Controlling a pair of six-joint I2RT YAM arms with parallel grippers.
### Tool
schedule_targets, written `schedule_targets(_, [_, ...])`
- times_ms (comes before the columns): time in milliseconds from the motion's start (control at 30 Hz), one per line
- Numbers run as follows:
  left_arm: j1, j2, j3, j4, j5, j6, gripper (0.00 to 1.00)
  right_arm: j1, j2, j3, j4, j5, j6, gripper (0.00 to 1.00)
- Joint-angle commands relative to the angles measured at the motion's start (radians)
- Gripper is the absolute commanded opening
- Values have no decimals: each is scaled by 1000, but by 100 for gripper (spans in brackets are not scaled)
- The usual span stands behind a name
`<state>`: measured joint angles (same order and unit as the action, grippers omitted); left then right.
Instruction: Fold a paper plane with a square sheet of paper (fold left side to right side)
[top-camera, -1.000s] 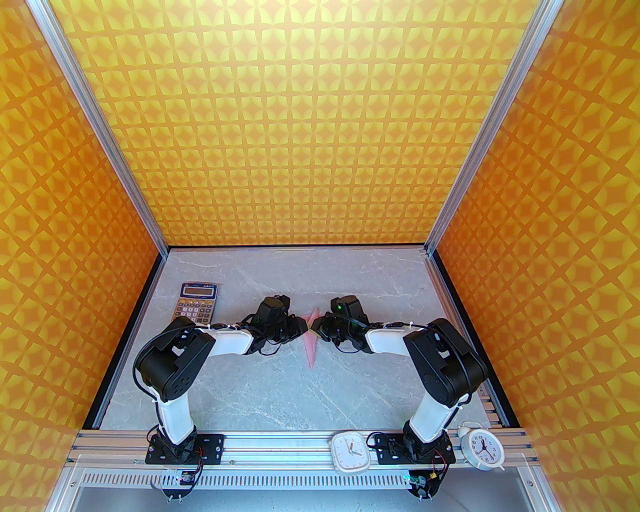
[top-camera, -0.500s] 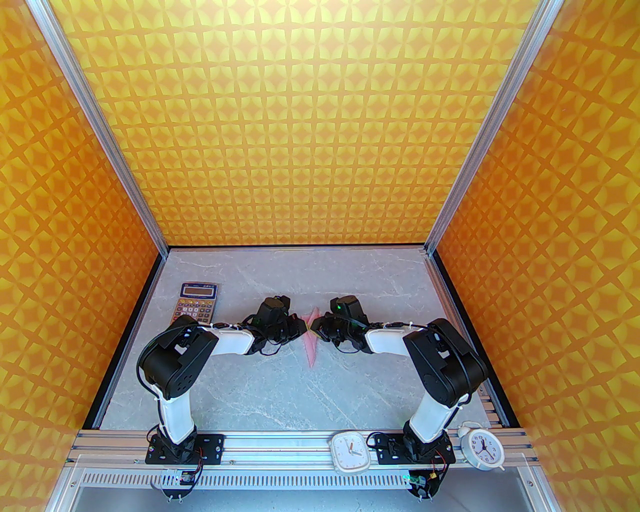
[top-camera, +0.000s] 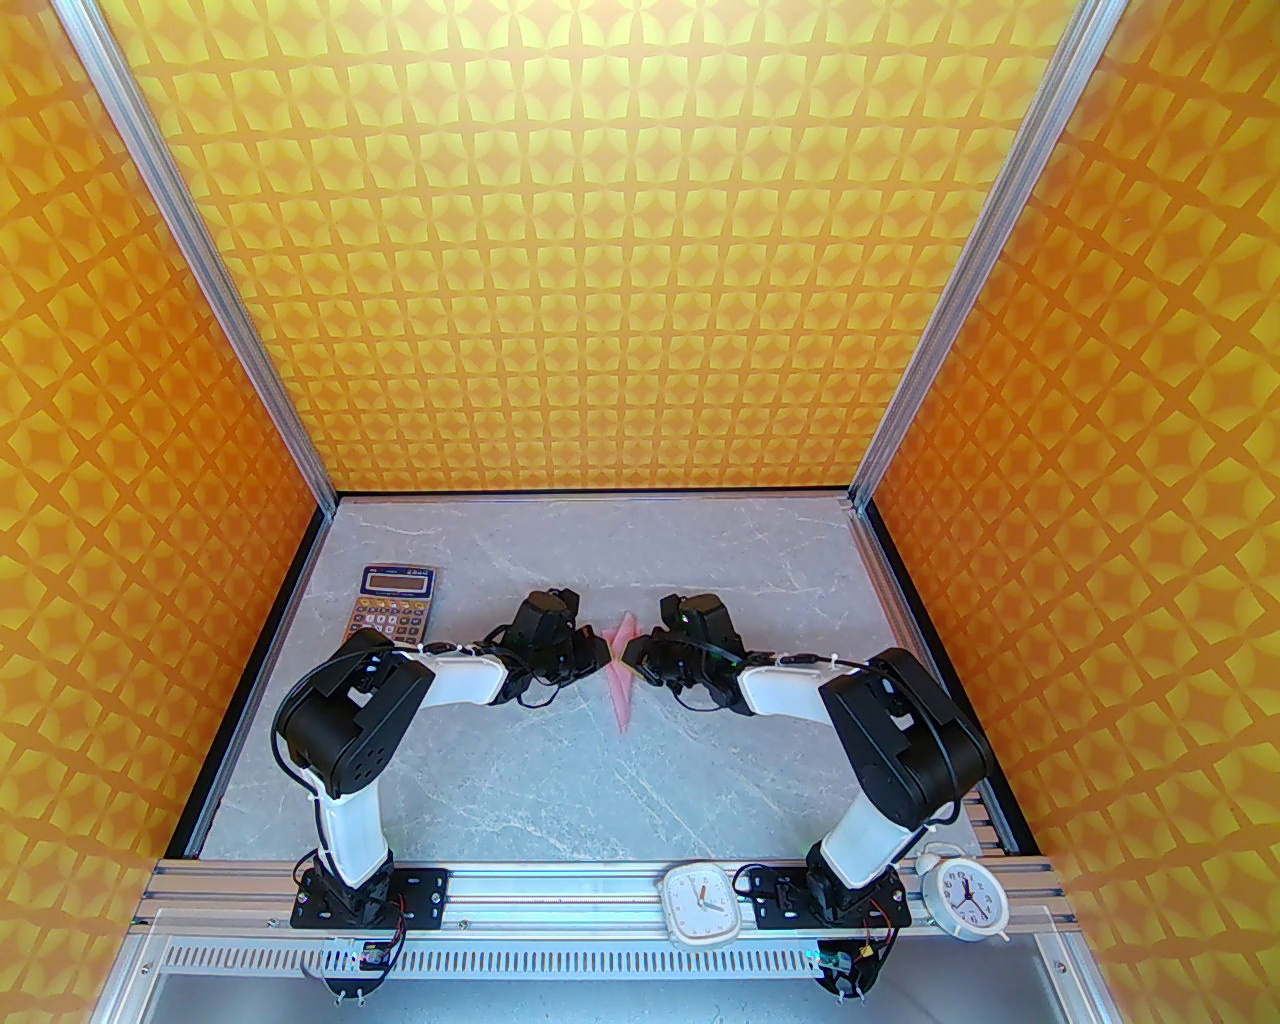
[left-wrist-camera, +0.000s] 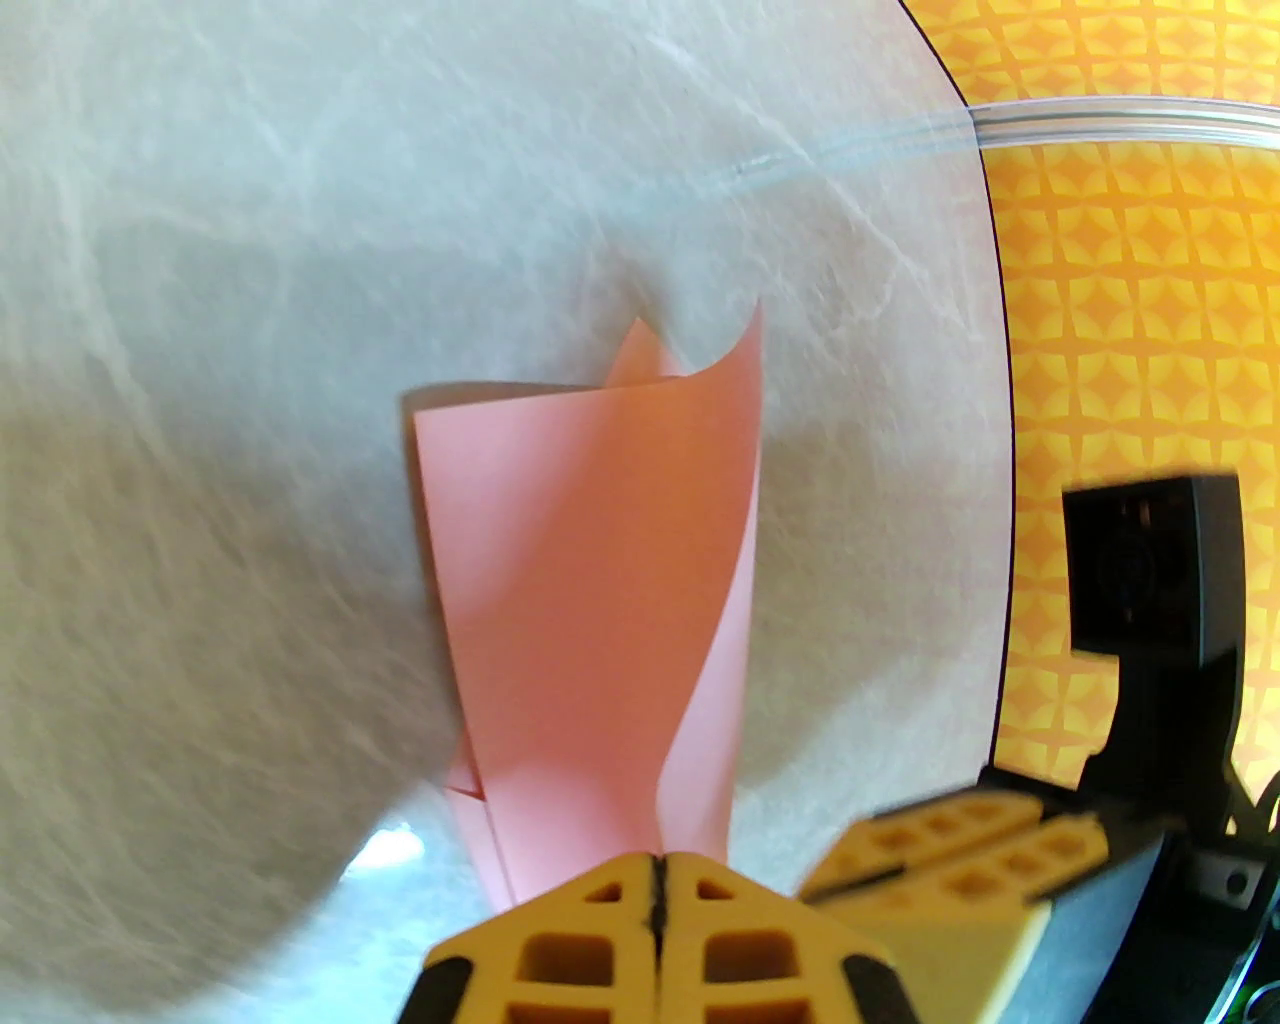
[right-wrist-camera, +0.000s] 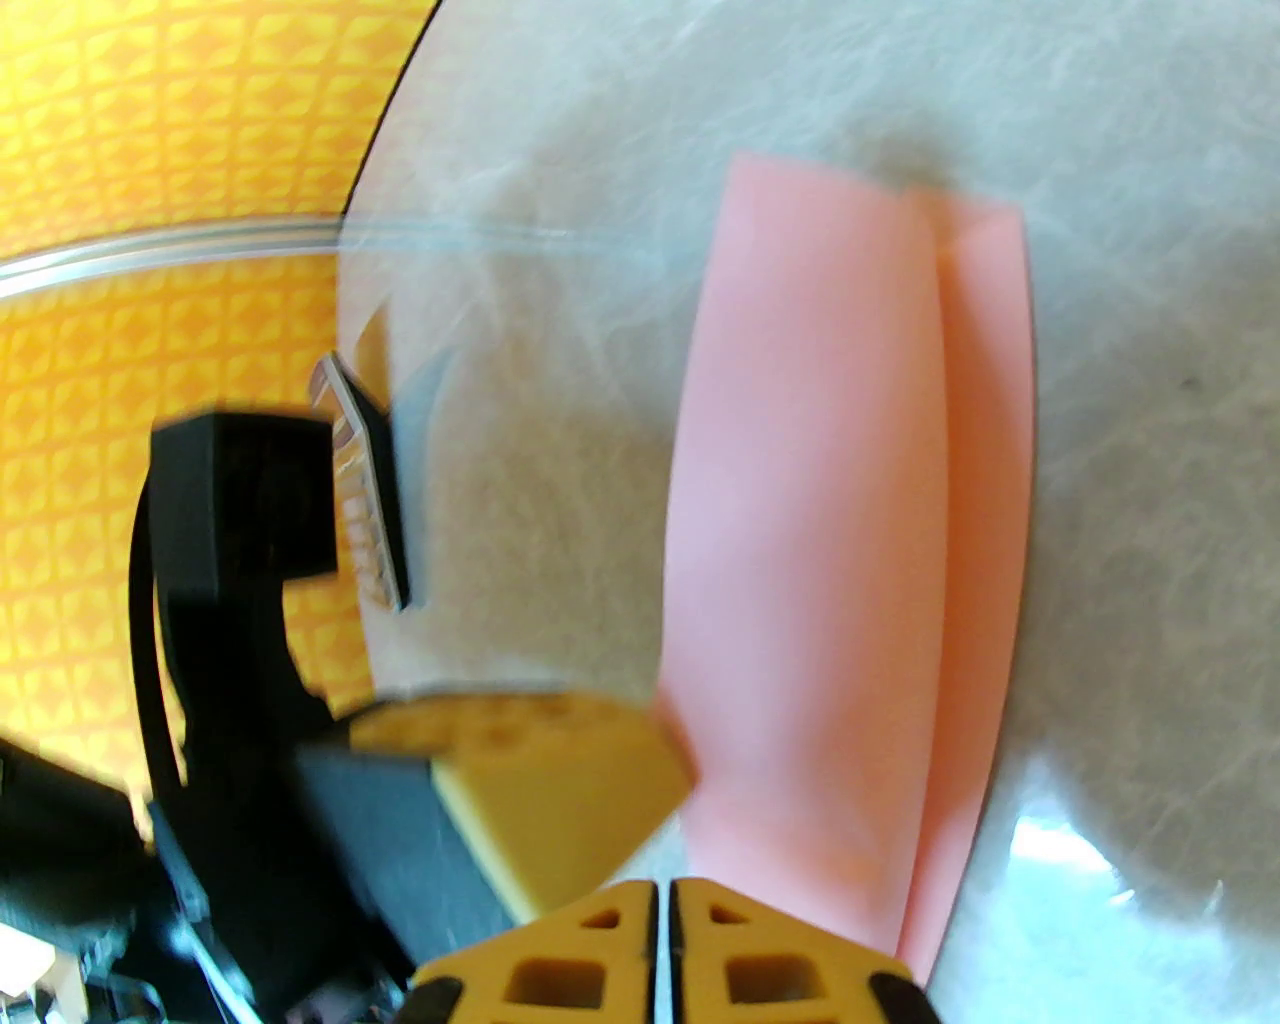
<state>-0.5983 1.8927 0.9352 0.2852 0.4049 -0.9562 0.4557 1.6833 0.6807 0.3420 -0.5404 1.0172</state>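
The paper (left-wrist-camera: 600, 560) rests on the middle of the table (top-camera: 560, 790), between the 2 arms and well clear of the calculator (top-camera: 393, 600). It is already a long, narrow folded strip, and its layers bow apart at the far end, where 1 corner curls up. The left gripper (left-wrist-camera: 658, 880) has its fingers pressed together at the strip's left side, partway along, with the pink sheet passing beneath the tips. The right gripper (right-wrist-camera: 665, 900) also has its fingers together, just beside the left one and against the paper's edge; whether it has caught a layer I cannot tell. The step looks like closing the lengthwise fold, left half onto right. To do it well, use the left fingertips as the anchor. Bring the 2 loose edges level before pressing anything, because the curled corner would otherwise set a crooked crease. Press the strip flat, then run the right tip slowly from the left fingertips toward the far end. Do not pull the arms apart, since thin paper tears easily. The fingertips are nearly touching, so make small moves.
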Motion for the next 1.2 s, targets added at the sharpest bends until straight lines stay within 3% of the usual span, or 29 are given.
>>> schedule_targets(0, [12, 25, 37, -51, 21, 49, 1, -6, -33, -50, 81, -45, 3, 10])
schedule_targets(267, [13, 40, 49, -61, 41, 68, 1, -6, -30, -175, 291, -95, 87, 11])
schedule_targets(800, [20, 67, 91, -95, 46, 94, 1, -3, -18, -272, 375, -117, 106, 11])
schedule_targets(1167, [28, 88, 108, -107, 54, 104, 1, 20, 70, -279, 461, -135, 136, 11])
